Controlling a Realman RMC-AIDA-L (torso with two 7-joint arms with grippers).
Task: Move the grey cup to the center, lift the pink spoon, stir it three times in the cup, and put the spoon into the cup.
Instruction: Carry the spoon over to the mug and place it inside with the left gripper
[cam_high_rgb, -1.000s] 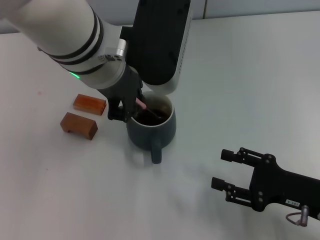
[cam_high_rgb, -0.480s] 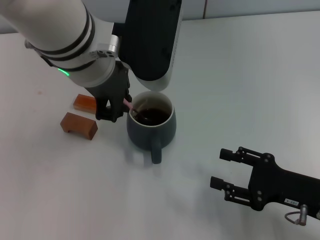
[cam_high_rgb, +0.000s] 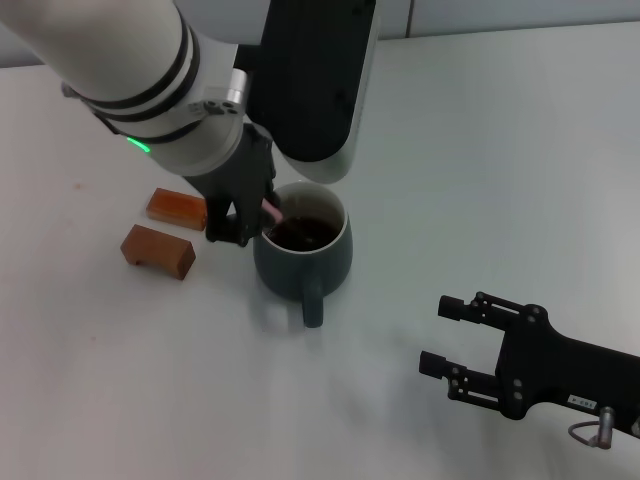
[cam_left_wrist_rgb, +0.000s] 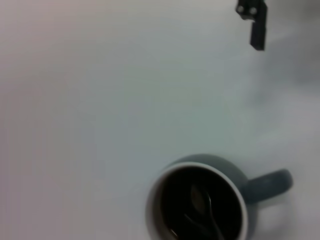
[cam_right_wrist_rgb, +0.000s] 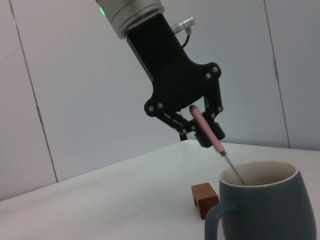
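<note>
The grey cup (cam_high_rgb: 303, 248) stands on the white table with its handle toward me and dark liquid inside. It also shows in the left wrist view (cam_left_wrist_rgb: 200, 200) and the right wrist view (cam_right_wrist_rgb: 262, 205). My left gripper (cam_high_rgb: 252, 220) is shut on the pink spoon (cam_high_rgb: 272, 209) at the cup's left rim. In the right wrist view the left gripper (cam_right_wrist_rgb: 200, 125) holds the pink handle (cam_right_wrist_rgb: 207, 129) tilted, and the metal neck dips into the cup. The spoon's bowl (cam_left_wrist_rgb: 200, 200) shows under the liquid. My right gripper (cam_high_rgb: 445, 335) is open and empty at the front right.
Two brown wooden blocks (cam_high_rgb: 158, 250) (cam_high_rgb: 177, 207) lie left of the cup, close to the left gripper. One block (cam_right_wrist_rgb: 204, 199) shows beside the cup in the right wrist view. The white tabletop (cam_high_rgb: 480, 150) stretches to the right and front.
My left gripper with the spoon swung left along the cup's rim, then back right a little. The spoon's handle stays in its grip. The cup and the right arm have not moved.
</note>
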